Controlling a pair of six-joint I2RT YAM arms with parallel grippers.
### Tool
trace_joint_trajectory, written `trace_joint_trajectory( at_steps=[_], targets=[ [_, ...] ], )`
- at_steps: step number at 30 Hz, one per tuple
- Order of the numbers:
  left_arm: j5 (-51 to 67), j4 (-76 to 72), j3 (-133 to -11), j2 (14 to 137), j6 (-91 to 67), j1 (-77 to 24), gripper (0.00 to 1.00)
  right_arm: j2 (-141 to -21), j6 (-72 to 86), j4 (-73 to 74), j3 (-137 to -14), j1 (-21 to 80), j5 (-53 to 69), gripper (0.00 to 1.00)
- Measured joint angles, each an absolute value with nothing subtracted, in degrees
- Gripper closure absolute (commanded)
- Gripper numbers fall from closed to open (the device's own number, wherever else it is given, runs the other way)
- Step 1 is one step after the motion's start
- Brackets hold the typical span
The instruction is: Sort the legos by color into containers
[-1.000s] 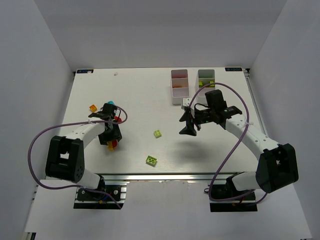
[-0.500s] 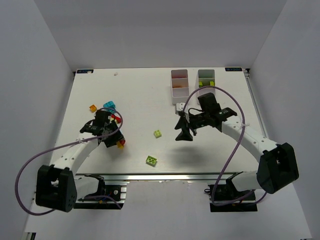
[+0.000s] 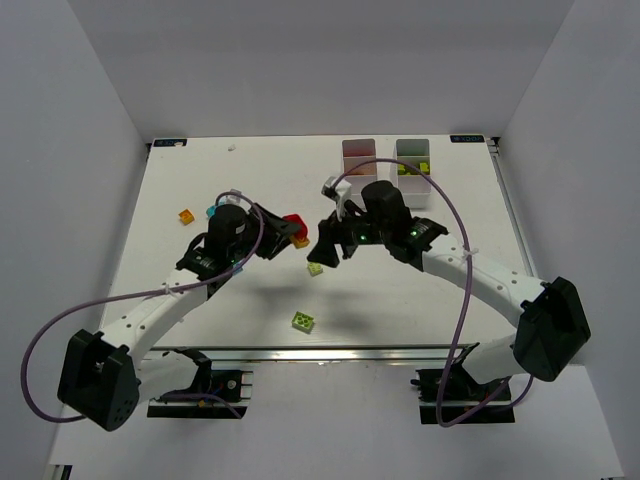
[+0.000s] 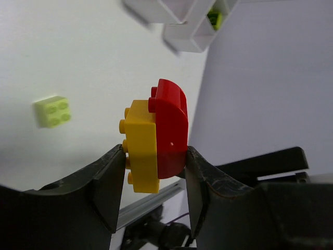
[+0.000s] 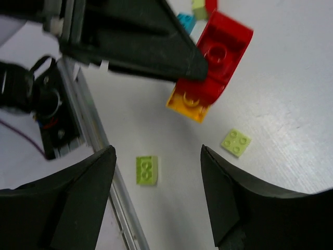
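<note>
A red brick (image 4: 170,125) and a yellow brick (image 4: 141,156), seemingly snapped together, are sitting side by side. Their long axes are running out along the fingers, and the yellow studs are facing sideways. The left gripper (image 4: 153,166) is clamping both above the table (image 3: 200,170). The right gripper (image 5: 156,166), its fingers spread wide, is hovering just beside them, over a lime brick (image 3: 315,268). The containers (image 3: 359,158) are lying beyond.

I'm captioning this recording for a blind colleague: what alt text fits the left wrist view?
The left gripper clamps a red brick joined to a yellow brick, above the white table. A lime brick lies on the table at left; blurred white bins at the top hold a lime piece.
</note>
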State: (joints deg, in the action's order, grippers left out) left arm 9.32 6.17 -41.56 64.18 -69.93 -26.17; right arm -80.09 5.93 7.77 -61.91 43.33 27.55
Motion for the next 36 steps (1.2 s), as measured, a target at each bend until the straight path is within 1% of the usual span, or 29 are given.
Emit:
trace_joint_trajectory(
  at_steps=[2, 7, 8, 13, 19, 22, 23, 25, 26, 28, 29, 30, 31, 32, 33, 34, 36],
  targets=[
    [8.75, 3.14, -43.0, 66.28, -72.51, -27.49, 0.63, -81.28, 9.21, 6.07, -63.64, 43.4, 24.34, 0.28],
    [7.33, -2.48, -44.38, 68.58, -77.08, -29.34, 0.62, -81.52, 14.85, 1.91, -63.96, 43.27, 18.59, 0.34],
    [7.18, -3.18, -44.38, 68.77, -77.73, -29.58, 0.63, -81.52, 15.46, 1.32, -63.96, 43.31, 17.41, 0.36],
    [6.24, -6.52, -44.36, 69.23, -80.64, -30.5, 0.63, -81.54, 17.02, -0.62, -63.96, 43.75, 12.03, 0.38],
    [5.39, -9.41, -44.01, 69.23, -82.78, -31.31, 0.63, -83.0, 17.65, -1.48, -64.29, 44.01, 8.62, 0.41],
    [5.04, -9.61, -43.72, 69.23, -83.24, -31.31, 0.63, -83.74, 17.82, -1.61, -64.4, 44.1, 7.57, 0.5],
    [4.84, -9.67, -43.57, 69.23, -83.44, -31.31, 0.63, -83.9, 17.91, -1.83, -64.4, 44.18, 7.46, 0.55],
    [4.4, -9.67, -43.42, 69.23, -83.66, -31.33, 0.63, -84.01, 17.91, -1.98, -64.42, 44.4, 7.16, 0.62],
    [4.29, -9.74, -43.31, 69.19, -83.79, -31.33, 0.63, -84.03, 17.78, -2.02, -64.42, 44.53, 6.7, 0.7],
    [4.08, -10.11, -43.0, 69.14, -84.16, -31.35, 0.62, -84.01, 17.61, -2.15, -64.42, 44.53, 6.55, 0.78],
    [3.99, -10.35, -42.85, 69.1, -84.29, -31.38, 0.61, -84.03, 17.56, -2.24, -64.4, 44.53, 6.57, 0.86],
    [3.88, -10.66, -42.7, 69.04, -84.49, -31.38, 0.59, -84.01, 17.37, -2.42, -64.38, 44.56, 6.59, 0.9],
    [3.79, -10.83, -42.61, 68.95, -84.53, -31.38, 0.52, -84.01, 17.15, -2.72, -64.34, 44.56, 6.66, 0.94],
    [3.75, -10.87, -42.57, 68.79, -84.58, -31.35, 0.47, -84.01, 16.8, -3.03, -64.27, 44.56, 6.9, 1.0],
    [3.6, -10.92, -42.5, 68.64, -84.55, -31.38, 0.42, -84.01, 16.29, -3.33, -64.18, 44.53, 7.25, 1.0],
    [3.42, -10.79, -42.46, 68.47, -84.42, -31.38, 0.31, -83.9, 15.73, -3.88, -63.9, 44.53, 7.77, 1.0],
    [2.96, -10.22, -42.44, 68.03, -83.68, -31.35, 0.2, -83.29, 13.89, -4.62, -63.22, 44.47, 9.19, 1.0]
  ],
)
